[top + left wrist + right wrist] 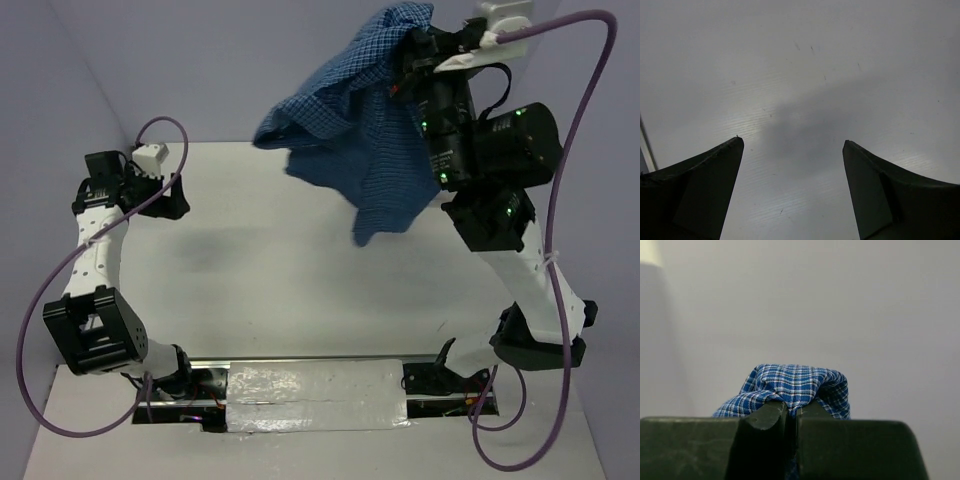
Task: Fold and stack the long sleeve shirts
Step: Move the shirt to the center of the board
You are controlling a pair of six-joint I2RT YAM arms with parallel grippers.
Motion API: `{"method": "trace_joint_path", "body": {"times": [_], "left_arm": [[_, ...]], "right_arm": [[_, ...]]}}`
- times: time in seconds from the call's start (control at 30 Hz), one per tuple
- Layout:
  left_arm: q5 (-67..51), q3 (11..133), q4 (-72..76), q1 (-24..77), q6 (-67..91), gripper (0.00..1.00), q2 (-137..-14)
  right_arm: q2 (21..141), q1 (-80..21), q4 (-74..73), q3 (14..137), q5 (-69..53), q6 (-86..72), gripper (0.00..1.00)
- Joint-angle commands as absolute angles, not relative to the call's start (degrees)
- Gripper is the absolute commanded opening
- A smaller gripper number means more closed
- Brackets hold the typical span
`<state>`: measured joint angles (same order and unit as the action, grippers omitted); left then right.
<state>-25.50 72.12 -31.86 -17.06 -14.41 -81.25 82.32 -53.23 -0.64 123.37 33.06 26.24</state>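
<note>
One shirt hangs bunched below your right pincer, which pinches a small fold; the worktop lies well beneath. Your left pincer is spread, holding nothing. Risk: the thin grip slips and the cloth drops crumpled.

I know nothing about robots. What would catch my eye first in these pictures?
The blue checked shirt stands out: it dangles crumpled in the air above the far right of the white table. It is pinched at its top by the right tool, whose fingers are shut on a bunch of the cloth. The left tool is open and holds nothing, low over the table at the far left.
</note>
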Motion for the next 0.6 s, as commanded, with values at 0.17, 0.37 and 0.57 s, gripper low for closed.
{"method": "trace_joint_path", "body": {"times": [0.17,0.37,0.57], "left_arm": [[-31.99,79.53,-34.37,-24.86,-11.43,0.94,-78.66],[-29.01,81.73,-31.99,-27.25,-10.11,0.95,-81.12],[-30.84,83.93,-34.71,-26.38,-12.29,0.94,-86.91]], "right_arm": [[104.48,-55.91,-2.02,140.69,26.35,13.83,0.00],[114.33,-43.54,-17.21,131.96,16.29,-17.69,0.00],[131.03,-34.10,-40.39,137.46,5.63,-21.28,0.72]]}}
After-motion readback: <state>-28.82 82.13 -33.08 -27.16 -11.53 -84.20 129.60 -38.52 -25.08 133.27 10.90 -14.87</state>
